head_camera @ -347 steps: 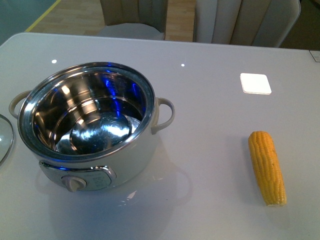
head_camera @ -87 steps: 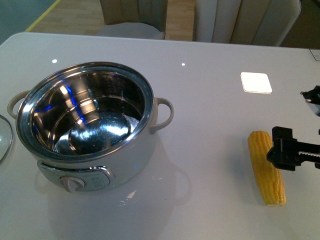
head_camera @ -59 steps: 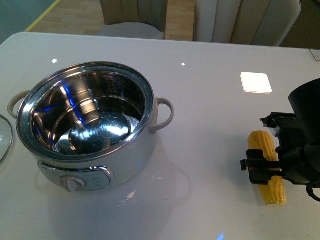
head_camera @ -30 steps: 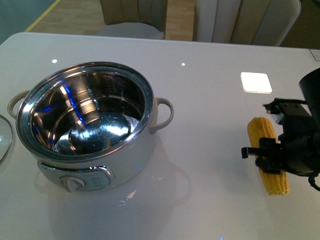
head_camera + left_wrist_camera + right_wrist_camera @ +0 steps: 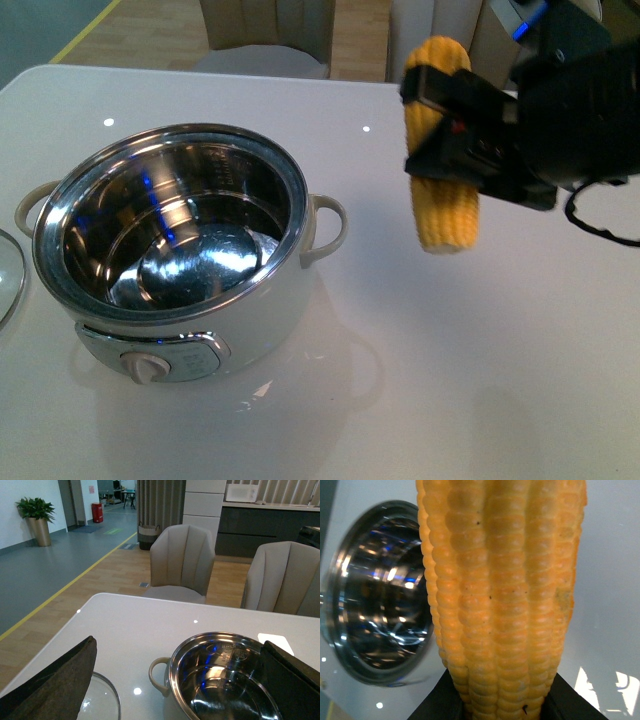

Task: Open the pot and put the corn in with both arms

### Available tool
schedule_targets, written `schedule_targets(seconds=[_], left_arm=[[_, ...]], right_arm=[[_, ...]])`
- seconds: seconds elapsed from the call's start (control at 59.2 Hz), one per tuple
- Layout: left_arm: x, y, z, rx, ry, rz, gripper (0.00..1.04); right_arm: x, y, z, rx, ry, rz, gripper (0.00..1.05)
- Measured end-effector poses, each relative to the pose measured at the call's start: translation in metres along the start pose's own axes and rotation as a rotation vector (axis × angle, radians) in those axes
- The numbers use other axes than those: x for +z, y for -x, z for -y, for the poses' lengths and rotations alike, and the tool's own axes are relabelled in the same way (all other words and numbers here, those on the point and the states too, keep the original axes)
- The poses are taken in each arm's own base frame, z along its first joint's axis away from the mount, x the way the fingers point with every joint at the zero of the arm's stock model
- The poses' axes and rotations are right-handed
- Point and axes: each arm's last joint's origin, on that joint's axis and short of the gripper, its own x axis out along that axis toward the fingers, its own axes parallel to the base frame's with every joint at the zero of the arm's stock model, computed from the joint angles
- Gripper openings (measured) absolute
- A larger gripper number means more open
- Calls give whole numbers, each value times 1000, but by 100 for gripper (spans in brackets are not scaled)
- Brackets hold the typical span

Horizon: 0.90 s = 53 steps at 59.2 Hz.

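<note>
The white pot [image 5: 180, 250] stands open on the table at the left, its steel inside empty. Its glass lid [image 5: 8, 275] lies flat at the far left edge. My right gripper [image 5: 450, 125] is shut on the yellow corn [image 5: 440, 160] and holds it upright in the air, right of the pot and above the table. In the right wrist view the corn [image 5: 502, 595] fills the frame with the pot [image 5: 375, 595] beside it. My left gripper [image 5: 175, 680] is open, its fingers [image 5: 55, 680] wide apart, short of the pot [image 5: 225, 680] and lid [image 5: 102, 700].
A white square pad [image 5: 276, 642] lies on the table beyond the pot. Beige chairs [image 5: 500, 40] stand behind the far table edge. The table [image 5: 450, 380] is white and glossy.
My right gripper has lifted the corn off the table at the right and carried it up and left, towards the pot. The pot and lid have not moved.
</note>
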Motion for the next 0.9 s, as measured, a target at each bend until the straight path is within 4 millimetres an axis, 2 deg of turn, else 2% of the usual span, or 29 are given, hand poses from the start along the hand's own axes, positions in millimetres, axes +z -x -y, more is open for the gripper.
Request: schedule_targets(seconds=[0.203,0.338,0.575,0.896], left_arm=[[0,0,0,0,0,0,98],[0,0,0,0,0,0,98],[0,0,0,0,0,0,98],[0,0,0,0,0,0,98]], right_arm=[[19,-13,-48,118,-61,22,21],[20,-29,-66,141,-91,-1,21],[16,-55,-84,136,-125,-48,20],[9,-79,-104,136,-152,-78,20]])
